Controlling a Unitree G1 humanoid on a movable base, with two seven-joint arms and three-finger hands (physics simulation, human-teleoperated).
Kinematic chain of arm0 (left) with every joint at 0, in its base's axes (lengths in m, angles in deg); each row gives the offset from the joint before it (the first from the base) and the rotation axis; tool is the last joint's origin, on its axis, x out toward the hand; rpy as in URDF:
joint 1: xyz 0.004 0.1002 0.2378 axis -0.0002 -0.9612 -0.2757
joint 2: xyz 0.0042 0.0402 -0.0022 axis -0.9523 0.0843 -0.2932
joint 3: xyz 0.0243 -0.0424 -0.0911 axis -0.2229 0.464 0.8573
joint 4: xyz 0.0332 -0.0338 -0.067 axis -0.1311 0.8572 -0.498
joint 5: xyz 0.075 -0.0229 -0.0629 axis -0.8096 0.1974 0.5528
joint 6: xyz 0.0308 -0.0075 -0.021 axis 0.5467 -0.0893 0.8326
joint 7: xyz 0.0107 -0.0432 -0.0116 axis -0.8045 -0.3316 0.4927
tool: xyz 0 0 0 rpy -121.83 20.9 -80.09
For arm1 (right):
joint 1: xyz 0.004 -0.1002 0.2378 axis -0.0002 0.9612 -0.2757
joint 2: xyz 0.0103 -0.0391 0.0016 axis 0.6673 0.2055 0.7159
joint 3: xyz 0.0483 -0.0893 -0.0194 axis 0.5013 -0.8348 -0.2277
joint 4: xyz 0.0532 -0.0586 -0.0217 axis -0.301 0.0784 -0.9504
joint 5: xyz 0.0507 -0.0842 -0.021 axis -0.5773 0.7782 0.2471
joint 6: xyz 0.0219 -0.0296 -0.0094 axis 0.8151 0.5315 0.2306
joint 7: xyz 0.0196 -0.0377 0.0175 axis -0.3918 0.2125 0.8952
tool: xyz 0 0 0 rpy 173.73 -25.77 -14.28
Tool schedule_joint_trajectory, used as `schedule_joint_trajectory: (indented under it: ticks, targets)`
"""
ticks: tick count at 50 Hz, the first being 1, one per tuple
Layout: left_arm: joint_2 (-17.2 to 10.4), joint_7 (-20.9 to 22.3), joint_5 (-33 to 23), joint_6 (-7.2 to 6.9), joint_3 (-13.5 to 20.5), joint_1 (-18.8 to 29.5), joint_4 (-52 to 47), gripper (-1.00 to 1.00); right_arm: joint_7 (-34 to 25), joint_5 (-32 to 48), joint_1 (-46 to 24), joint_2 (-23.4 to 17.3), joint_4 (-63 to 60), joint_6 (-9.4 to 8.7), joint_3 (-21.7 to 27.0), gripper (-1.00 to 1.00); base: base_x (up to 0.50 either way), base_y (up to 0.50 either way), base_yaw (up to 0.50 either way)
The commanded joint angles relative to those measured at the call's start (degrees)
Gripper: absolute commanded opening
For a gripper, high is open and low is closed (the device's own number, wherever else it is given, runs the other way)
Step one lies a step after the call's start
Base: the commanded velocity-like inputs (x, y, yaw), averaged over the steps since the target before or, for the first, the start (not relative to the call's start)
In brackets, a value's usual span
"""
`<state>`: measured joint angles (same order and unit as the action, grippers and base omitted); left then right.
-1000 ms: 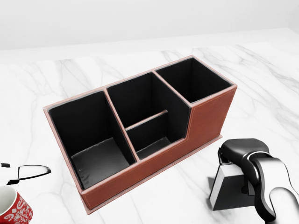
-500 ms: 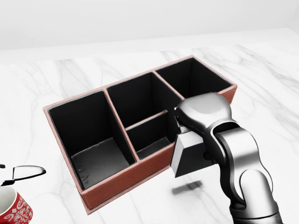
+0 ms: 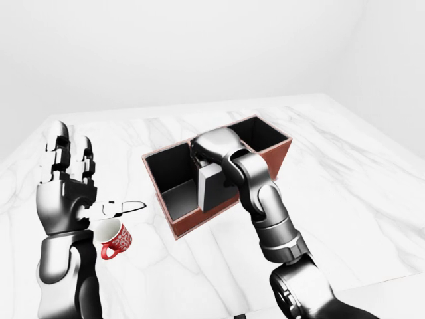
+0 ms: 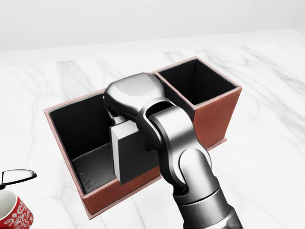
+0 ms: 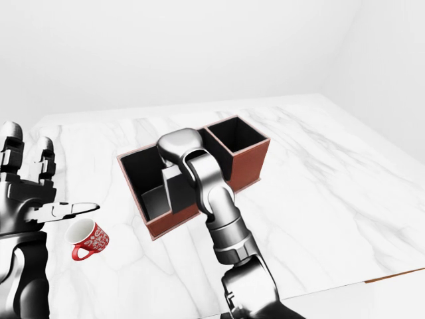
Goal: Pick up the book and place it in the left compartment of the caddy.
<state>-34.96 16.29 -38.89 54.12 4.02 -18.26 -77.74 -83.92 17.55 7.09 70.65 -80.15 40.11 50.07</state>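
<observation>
In the left-eye view the right hand [image 3: 211,149] hung over the caddy [image 3: 267,161], the book [image 3: 209,189] upright beneath it above the middle and left cells. The fingers were hidden under the hand's shell; they seemed to be clamped on the book's top edge, though the contact itself did not show. The left hand [image 3: 65,179] stood raised at the far left, its fingers apart and empty, near a red mug [image 3: 114,239] and a pair of glasses [image 3: 123,207] on the marble table [image 3: 345,179].

In the head view the book [image 4: 131,152] looked a stiff, smooth grey slab, probably light but inclined to slip; a grip on its upper edge suited a vertical drop. It hung over the divider, its lower edge near the caddy's near wall. The left compartment [image 4: 88,143] lay empty, as did the right one [image 4: 198,81].

The right-eye view showed the same hold, the book [image 5: 174,189] not yet down in its cell.
</observation>
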Motion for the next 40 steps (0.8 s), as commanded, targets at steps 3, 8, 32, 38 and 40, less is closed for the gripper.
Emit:
schedule_joint_trajectory:
  ticks: [3, 8, 32, 38, 40]
  targets:
    - [-0.8, 0.3, 1.7, 0.0, 1.4, 0.3, 1.4, 1.0, 0.0, -2.9, -8.2, 6.3, 10.7, -1.65, -2.0, -1.0, 0.0, 0.0, 0.0]
    - [-1.1, 0.4, 2.3, 0.0, 1.9, 0.4, 2.5, 1.0, 5.7, -3.9, -11.5, 8.0, 17.1, -3.04, -1.7, -1.0, 0.0, 0.0, 0.0]
    - [-1.5, 0.6, 3.6, 0.0, 2.5, 0.0, 3.9, 1.0, 21.9, -4.0, -11.3, 9.8, 21.5, -4.14, -3.0, -1.0, 0.0, 0.0, 0.0]
    - [-1.5, 0.7, 3.7, 0.0, 2.6, -0.1, 3.9, 1.0, 24.9, -2.7, -9.4, 11.0, 22.3, -4.26, -3.5, -1.0, 0.0, 0.0, 0.0]
    - [-1.4, 0.7, 3.7, 0.0, 2.6, -0.1, 4.0, 1.0, 28.0, -3.8, -12.6, 10.3, 27.4, -3.81, -2.3, -1.0, 0.0, 0.0, 0.0]
